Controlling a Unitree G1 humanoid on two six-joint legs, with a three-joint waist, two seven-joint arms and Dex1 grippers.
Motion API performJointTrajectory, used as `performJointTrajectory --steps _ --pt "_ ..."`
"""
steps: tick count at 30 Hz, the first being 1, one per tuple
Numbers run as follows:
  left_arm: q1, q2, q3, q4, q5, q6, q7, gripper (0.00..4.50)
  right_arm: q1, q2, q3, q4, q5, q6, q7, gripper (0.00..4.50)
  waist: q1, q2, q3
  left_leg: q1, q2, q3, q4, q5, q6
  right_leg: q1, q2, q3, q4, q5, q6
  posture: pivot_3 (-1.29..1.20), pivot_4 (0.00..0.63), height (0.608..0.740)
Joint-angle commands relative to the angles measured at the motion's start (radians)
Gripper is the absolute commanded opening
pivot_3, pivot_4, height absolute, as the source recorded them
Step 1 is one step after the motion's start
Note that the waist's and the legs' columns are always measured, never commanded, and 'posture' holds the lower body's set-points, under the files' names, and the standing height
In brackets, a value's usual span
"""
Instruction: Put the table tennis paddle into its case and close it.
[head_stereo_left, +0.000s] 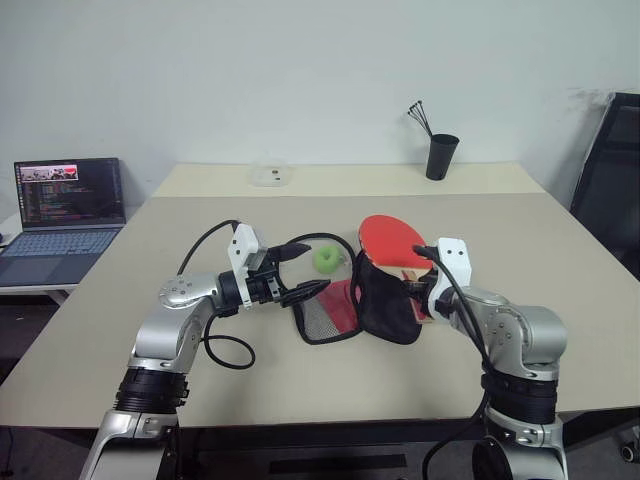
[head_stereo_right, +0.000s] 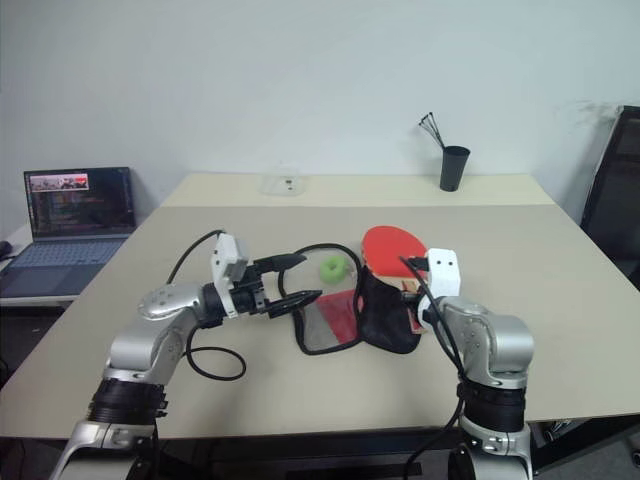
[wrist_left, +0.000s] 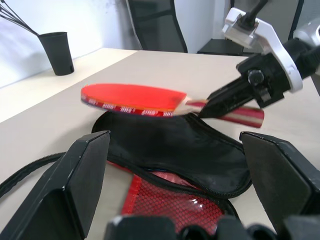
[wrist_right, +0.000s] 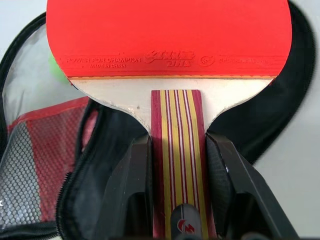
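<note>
The task is at an early middle stage, as I judge it: the table tennis paddle (wrist_right: 170, 55) is already picked up, but it is not yet inside the case (head_stereo_left: 375, 300), and the closing has not begun. The right gripper (wrist_right: 176, 165) has its two black fingers clamped on the striped wooden handle, one on each side, and it holds the paddle flat in the air just above the case. The case lies unzipped and spread on the table (head_stereo_left: 540, 260), near the middle of the front half; its black half is directly under the paddle, and the red half with the mesh pocket (head_stereo_left: 325, 315) lies at about 9 o'clock from it. The left gripper (head_stereo_left: 300, 270) waits at 9 o'clock from the case with its fingers spread wide and nothing between them; it is close to the edge of the case but seems not to touch it. What is left: to lower the paddle into the black half, fold the other half over it, and pull the zip around. Some things are hard to see. A small green thing (head_stereo_left: 326, 259) on the left half of the case may be a tag or a ball, I cannot tell. The zip puller I cannot find, but the end of the handle is in view past the right gripper's fingers.
</note>
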Motion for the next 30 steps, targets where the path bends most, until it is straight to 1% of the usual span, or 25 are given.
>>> performJointTrajectory --steps 1,9,19,21,22,27,30 --pt "0.001 0.008 0.02 -0.05 -0.015 -0.001 0.007 4.5 -0.005 0.012 0.017 0.019 -0.011 -0.076 -0.013 1.08 -0.001 0.0 0.0 0.0 0.0 0.0 0.0 0.0 0.0 0.0 0.0 0.0 0.0 0.0 0.0 0.0 0.15 0.74" --pt "0.009 0.013 0.024 -0.064 -0.017 0.006 0.013 4.5 0.019 0.006 0.054 0.139 -0.049 -0.188 -0.037 1.08 -0.003 0.0 0.0 0.0 0.0 0.0 0.0 0.0 0.0 0.0 0.0 0.0 0.0 0.0 0.0 0.0 0.15 0.74" --pt "0.012 0.016 0.025 -0.063 -0.017 0.006 0.011 4.5 0.025 0.055 0.035 0.171 -0.049 -0.214 -0.081 1.08 -0.009 0.0 0.0 0.0 0.0 -0.001 0.0 0.0 0.0 0.0 0.0 0.0 0.0 0.0 0.0 0.0 0.15 0.74" --pt "0.011 0.016 0.025 -0.06 -0.016 0.004 0.01 4.5 0.027 0.061 0.032 0.166 -0.049 -0.216 -0.089 1.8 -0.009 0.0 0.0 0.0 0.0 -0.001 0.0 0.0 0.0 0.0 0.0 0.0 0.0 0.0 0.0 0.0 0.15 0.74" --pt "0.01 0.017 0.025 -0.06 -0.016 0.004 0.009 4.5 0.028 0.062 0.033 0.16 -0.049 -0.214 -0.092 1.99 -0.009 0.0 0.0 0.0 0.0 0.0 0.0 0.0 0.0 0.0 0.0 0.0 0.0 0.0 0.0 0.0 0.15 0.74" --pt "0.008 0.018 0.027 -0.054 -0.016 0.002 0.008 4.5 0.041 0.056 0.058 0.091 -0.034 -0.174 -0.078 3.6 -0.009 0.0 0.0 0.0 0.0 -0.001 0.0 0.0 0.0 0.0 0.0 0.0 0.0 0.0 0.0 0.0 0.15 0.74" --pt "0.008 0.019 0.029 -0.053 -0.016 0.001 0.007 4.5 0.065 0.032 0.059 0.011 -0.012 -0.12 -0.053 3.6 -0.009 0.0 0.0 0.0 0.0 -0.001 0.0 0.0 0.0 0.0 0.0 0.0 -0.001 0.0 0.0 0.0 0.15 0.74"
